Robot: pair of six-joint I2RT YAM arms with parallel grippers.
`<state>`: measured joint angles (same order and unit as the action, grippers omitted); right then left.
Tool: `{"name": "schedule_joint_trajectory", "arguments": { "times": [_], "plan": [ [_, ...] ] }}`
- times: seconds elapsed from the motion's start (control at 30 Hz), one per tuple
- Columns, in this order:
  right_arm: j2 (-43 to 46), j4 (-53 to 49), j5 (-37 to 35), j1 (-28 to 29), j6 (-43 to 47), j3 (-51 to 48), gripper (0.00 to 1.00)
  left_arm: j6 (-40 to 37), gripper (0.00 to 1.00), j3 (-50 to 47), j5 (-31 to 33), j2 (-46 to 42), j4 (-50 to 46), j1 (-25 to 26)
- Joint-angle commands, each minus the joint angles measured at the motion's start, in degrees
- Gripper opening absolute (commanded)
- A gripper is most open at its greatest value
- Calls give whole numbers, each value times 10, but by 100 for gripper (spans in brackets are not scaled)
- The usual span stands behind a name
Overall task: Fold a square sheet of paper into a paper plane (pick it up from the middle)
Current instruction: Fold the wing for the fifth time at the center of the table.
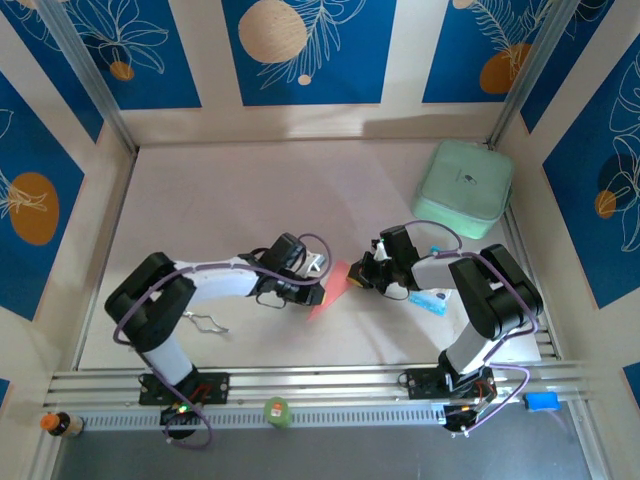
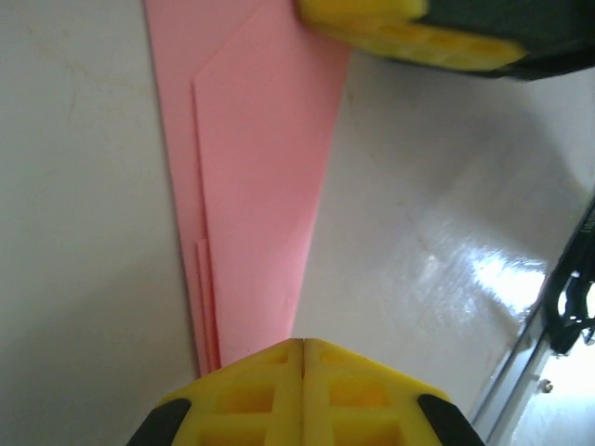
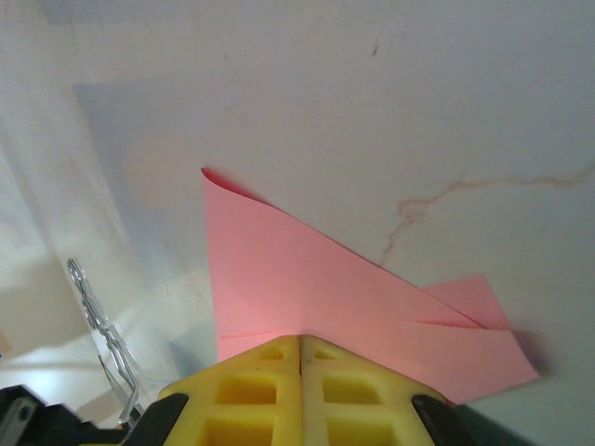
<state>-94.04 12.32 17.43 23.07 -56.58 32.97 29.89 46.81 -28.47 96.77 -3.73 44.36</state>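
While both arms lean in toward the middle of the table (image 1: 200, 200), the paper plane (image 1: 328, 290) lies between them, somewhat nearer the near edge than the far one, a slim pink-red wedge already folded into layers. The left gripper (image 1: 308, 293) meets one end and the right gripper (image 1: 359, 277) the other. From the left wrist the yellow fingertips (image 2: 251, 390) are pressed together with no gap, right at the narrow end of the paper, where stacked edges run side by side along one long side. From the right wrist the fingers (image 3: 251, 381) are likewise closed at the paper's edge, and one flap rises off the table to a free corner. Whether either pair has the paper nipped between its pads or merely bears down on it cannot be told. The step in hand looks like setting a wing fold. To do it well, one gripper should pin the layers so they do not slip, while the other runs along the fold line from the pinned end outward, low and slow, so the raised flap goes down with its edge matching the one beneath. A drag across the layers would likely skew or tear the thin paper. The mint-green case (image 1: 462, 185) sits well apart in the far right corner.
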Motion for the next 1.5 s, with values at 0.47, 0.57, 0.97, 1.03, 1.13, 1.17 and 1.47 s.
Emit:
{"name": "schedule_joint_trajectory", "arguments": {
  "times": [0.47, 0.57, 0.97, 1.03, 1.13, 1.17, 1.47],
  "plan": [
    [77, -91, -28, 78, 30, 37, 5, 36, 0, -73, 17, 49, 15, -2],
    [58, -62, -36, 114, 5, 16, 4, 37, 0, -72, 21, 46, 14, -2],
    [-8, -21, -35, 101, -22, -8, 1, 35, 0, -73, 19, 47, 16, -2],
    [-2, -12, -27, 87, -21, -14, 1, 35, 0, -74, 18, 50, 18, -2],
    [-1, -30, -21, 65, -10, -6, 1, 38, 0, -73, 11, 62, 25, -2],
    [-2, -30, -18, 57, -8, -5, 1, 37, 0, -72, 7, 66, 27, -3],
    [-3, -25, -4, -14, 10, 1, 2, 35, 0, -74, 1, 69, 28, -2]
  ]
}}
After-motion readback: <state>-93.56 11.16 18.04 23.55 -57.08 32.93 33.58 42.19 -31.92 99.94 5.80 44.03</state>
